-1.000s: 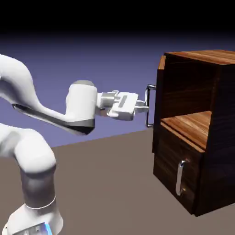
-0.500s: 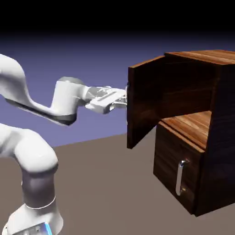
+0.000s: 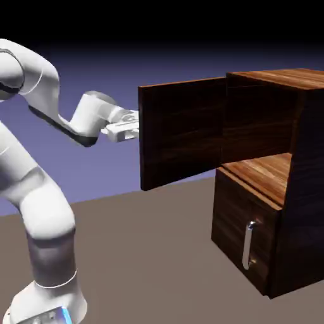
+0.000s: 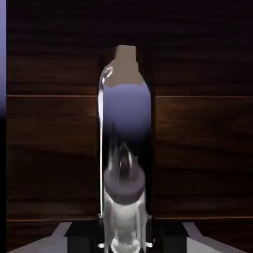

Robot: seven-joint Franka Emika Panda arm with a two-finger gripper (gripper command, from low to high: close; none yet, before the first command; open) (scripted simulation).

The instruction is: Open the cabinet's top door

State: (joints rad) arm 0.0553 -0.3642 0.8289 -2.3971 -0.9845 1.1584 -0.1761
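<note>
The top door (image 3: 182, 133) has swung wider, its handle (image 4: 126, 113) between the tool's (image 4: 126, 237) closed fingers.

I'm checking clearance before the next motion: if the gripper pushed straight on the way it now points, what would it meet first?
Likely the silver handle between its fingertips, then the top door's wood close behind; how deep the gap is, I can't tell.

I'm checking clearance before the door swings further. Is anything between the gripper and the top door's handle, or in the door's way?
Nothing visible: the gripper is shut on the handle. The exterior view shows nothing in front of the open door, though its far side is hidden.
</note>
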